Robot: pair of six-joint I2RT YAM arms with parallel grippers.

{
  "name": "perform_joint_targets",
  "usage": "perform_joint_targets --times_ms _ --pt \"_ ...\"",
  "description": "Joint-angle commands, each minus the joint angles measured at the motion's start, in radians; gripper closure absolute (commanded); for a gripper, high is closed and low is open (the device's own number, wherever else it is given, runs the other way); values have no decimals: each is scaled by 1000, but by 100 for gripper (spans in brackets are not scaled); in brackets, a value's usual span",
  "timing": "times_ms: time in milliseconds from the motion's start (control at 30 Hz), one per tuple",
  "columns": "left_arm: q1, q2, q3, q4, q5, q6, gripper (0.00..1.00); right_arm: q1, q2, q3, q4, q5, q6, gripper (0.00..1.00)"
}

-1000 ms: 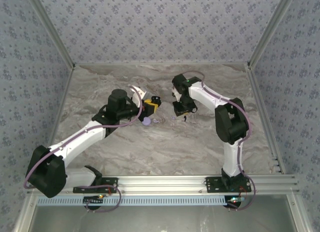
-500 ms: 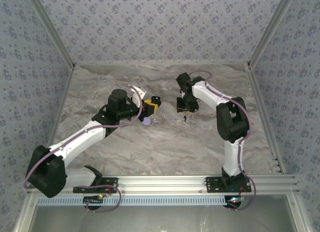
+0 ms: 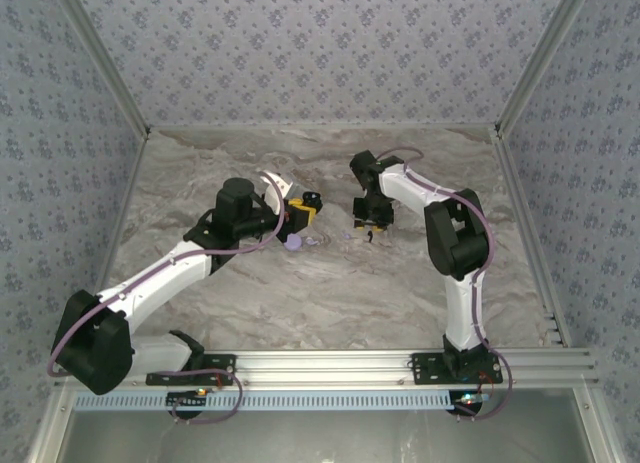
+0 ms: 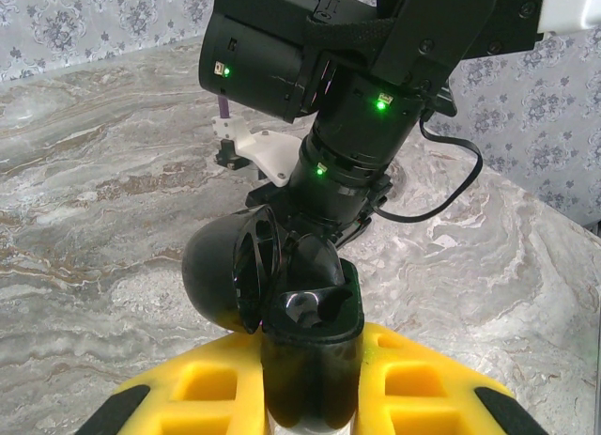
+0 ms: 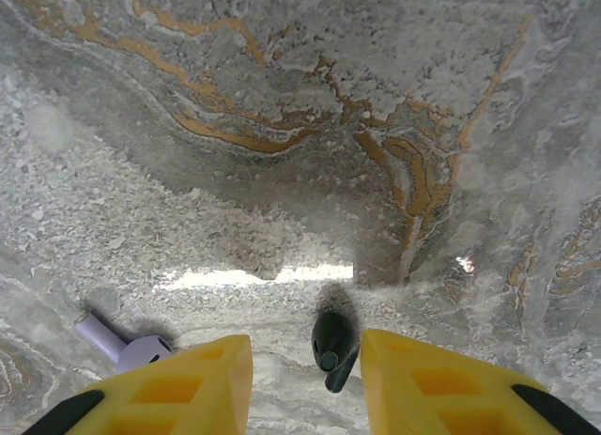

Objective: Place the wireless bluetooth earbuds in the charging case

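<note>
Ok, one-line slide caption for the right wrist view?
Open jaws straddle a dark earbud on the marble table; a lavender-stemmed earbud lies just outside them.

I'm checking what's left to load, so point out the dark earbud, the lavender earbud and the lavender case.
dark earbud (image 5: 331,344): right wrist view, its body.
lavender earbud (image 5: 105,335): right wrist view, its stem.
lavender case (image 3: 293,243): top external view, its top.

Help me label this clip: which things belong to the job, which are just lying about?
Job: case; dark earbud; lavender earbud; right hand, open over the dark earbud.
Other: black round object, gripped by the left hand; marble table.
</note>
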Motion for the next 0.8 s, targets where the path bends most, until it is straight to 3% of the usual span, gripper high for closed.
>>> perform_joint_targets --times_ms 0,767 --pt "-4 -9 32 21 15 16 83 8 21 14 -38 35 31 61" --pt "-4 -4 31 23 16 14 82 16 75 17 -45 55 41 67"
